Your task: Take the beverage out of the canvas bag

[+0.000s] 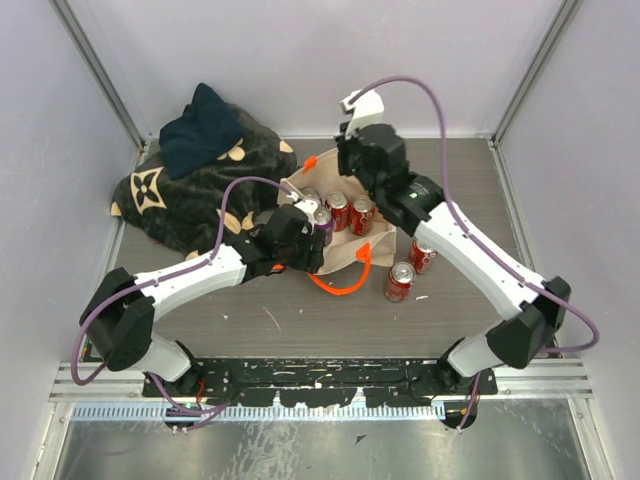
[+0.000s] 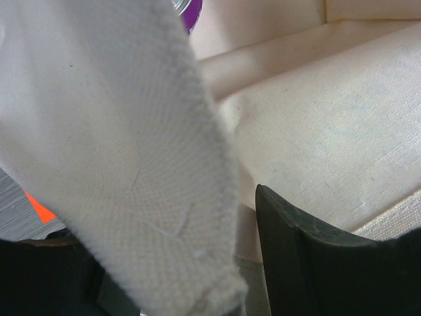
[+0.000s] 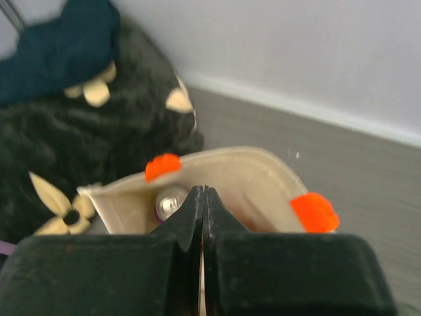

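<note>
Nearest the lens, my right gripper has its jaws pressed flat together, with nothing between them that I can see. Its tips hang over the far rim of the canvas bag, between the two orange handle ends. My left gripper stands partly open; the bag's near-left wall hangs between its fingers, not visibly pinched. I count one bag, lying open mid-table. Inside it are two red cans and one purple can; I cannot be sure of a fourth top by the far-left rim. The purple can sits down in the bag just beside the left gripper's fingers. Two loose red cans rest on the table just right of the bag. One dark floral blanket lies far left, with a navy cloth on top
</note>
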Robot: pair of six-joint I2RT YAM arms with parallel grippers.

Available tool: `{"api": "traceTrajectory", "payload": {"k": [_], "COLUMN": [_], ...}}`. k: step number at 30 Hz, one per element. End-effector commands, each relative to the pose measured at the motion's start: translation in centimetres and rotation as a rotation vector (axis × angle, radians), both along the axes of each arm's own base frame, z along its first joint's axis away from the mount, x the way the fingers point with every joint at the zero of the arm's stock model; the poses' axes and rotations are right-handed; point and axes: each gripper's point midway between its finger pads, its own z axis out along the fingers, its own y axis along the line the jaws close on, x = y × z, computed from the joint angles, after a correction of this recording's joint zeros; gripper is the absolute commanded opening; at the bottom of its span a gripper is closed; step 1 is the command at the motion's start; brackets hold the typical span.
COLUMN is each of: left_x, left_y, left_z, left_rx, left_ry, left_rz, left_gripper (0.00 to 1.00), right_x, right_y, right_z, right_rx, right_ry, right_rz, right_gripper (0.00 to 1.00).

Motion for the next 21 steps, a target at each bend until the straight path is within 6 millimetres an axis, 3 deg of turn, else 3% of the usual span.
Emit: {"api": "traceTrajectory", "payload": {"k": [1,11,21], "left_x": [-0.2,-0.4,-0.8], "left_y": [0.9,1.1,1.1], "left_z": [0.5,0.4,0.0], "left_rx": [0.008,0.009,0.002], "left_ry": [-0.023,-0.031,-0.032], "left_rz": [0.004,-0.008,-0.024], "left_gripper": [0.66,0.67,0.67], "right_x": [0.3,1.9,0.6], "right_y": [-0.2,-1.2,-2.3], "right_z": [-2.2,-7.2,-12.7], "right_rx": [-0.046,-0.156,-0.188], "right_ry": [0.053,0.165,0.296], "right_rz": [-0.035,-0.155,-0.205], "right_gripper": [0.01,0.01,0.01]}}
